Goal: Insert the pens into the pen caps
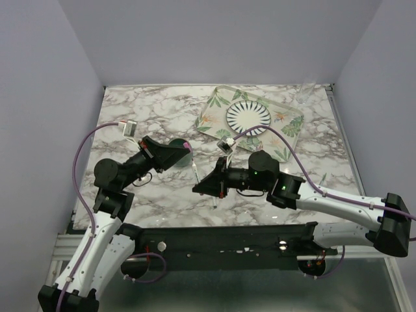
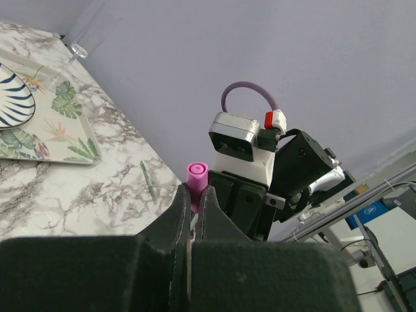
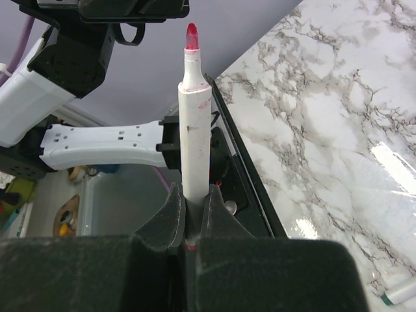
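My left gripper (image 1: 188, 149) (image 2: 193, 192) is shut on the pink-purple pen cap (image 2: 196, 174) (image 1: 188, 144), whose open end sticks out past the fingertips. My right gripper (image 1: 197, 189) (image 3: 194, 195) is shut on a whitish pen (image 3: 195, 130) with its bare pink-red tip (image 3: 191, 36) pointing away from the fingers. The two grippers are close together above the table's front middle, cap and pen tip apart. A second whitish pen (image 1: 195, 171) (image 2: 148, 181) lies on the marble under my right gripper; its green-marked end shows in the right wrist view (image 3: 398, 296). I cannot see the green cap as a separate thing.
A dark green cup (image 1: 175, 143) stands just behind my left gripper. A leaf-patterned tray (image 1: 294, 133) with a striped plate (image 1: 248, 117) sits at the back right. A clear glass (image 1: 305, 92) stands at the far right corner. The table's black front rail (image 1: 227, 237) is close.
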{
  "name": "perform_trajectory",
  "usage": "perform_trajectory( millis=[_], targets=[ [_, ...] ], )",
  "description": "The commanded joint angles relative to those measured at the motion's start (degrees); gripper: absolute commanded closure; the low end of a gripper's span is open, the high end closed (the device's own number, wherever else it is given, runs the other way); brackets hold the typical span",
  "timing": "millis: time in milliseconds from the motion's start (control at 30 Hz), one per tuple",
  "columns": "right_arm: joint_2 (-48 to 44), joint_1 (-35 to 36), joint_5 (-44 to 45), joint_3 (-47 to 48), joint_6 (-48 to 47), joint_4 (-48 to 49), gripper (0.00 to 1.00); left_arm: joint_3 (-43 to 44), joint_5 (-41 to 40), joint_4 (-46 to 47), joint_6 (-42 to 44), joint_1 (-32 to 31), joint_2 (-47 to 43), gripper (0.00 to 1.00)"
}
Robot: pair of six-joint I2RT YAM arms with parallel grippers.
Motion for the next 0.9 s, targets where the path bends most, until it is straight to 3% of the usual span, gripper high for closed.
perform_trajectory(
  millis=[0,867],
  targets=[
    [0.6,0.4,0.2,0.2,0.5,0.0,0.99,-0.3,1.6,0.0,0.8,-0.2,-1.3,1.00],
    [1.3,0.5,0.5,1.1,0.6,-0.1,0.99,-2.6,3.1,0.4,1.0,-0.6,-2.0,1.00]
  ],
)
